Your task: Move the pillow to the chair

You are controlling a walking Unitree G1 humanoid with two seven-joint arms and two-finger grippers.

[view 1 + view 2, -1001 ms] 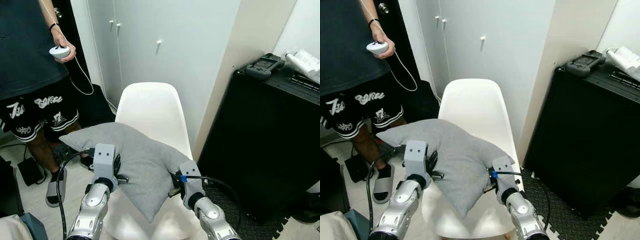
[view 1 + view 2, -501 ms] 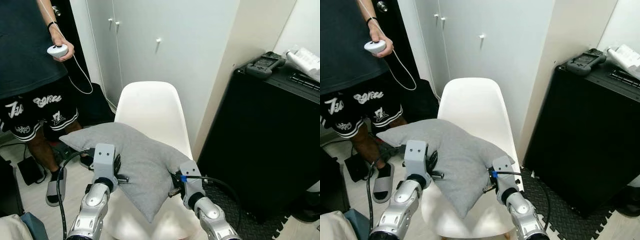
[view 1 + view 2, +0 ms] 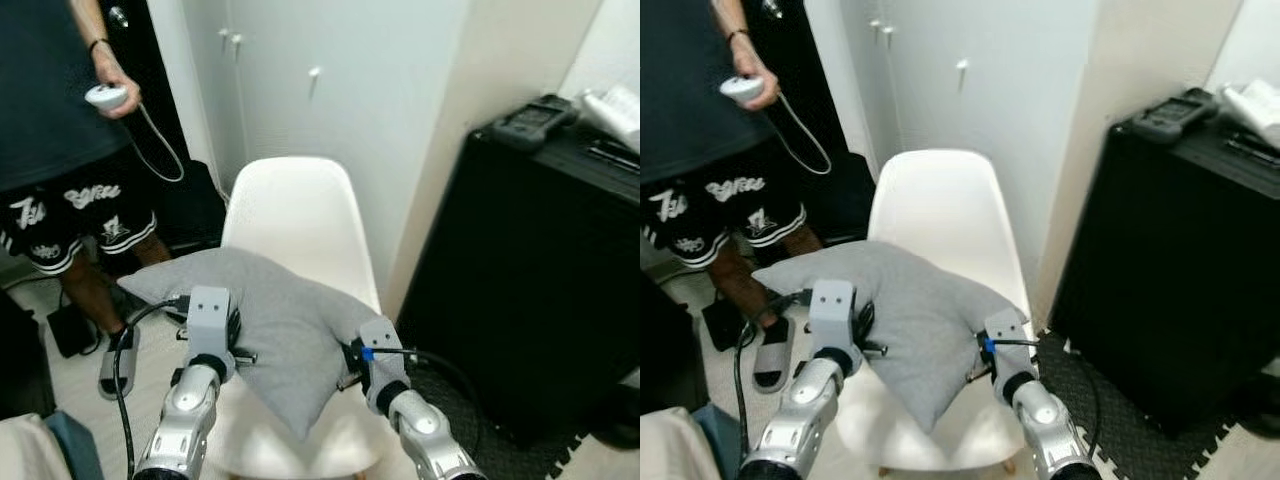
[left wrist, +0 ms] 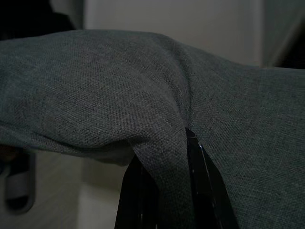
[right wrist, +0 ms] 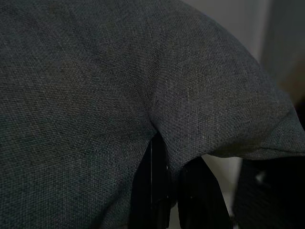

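In the left eye view, the grey pillow (image 3: 275, 335) hung over the seat of the white chair (image 3: 290, 215), gripped at 9 o'clock by the left tool (image 3: 236, 352) and at 3 o'clock by the right tool (image 3: 347, 362). A person (image 3: 60, 150) stood at 10 o'clock. In both wrist views, each tool's black fingers (image 4: 198, 191) were closed on a fabric fold. Judged: transport complete; lowering and release remained.
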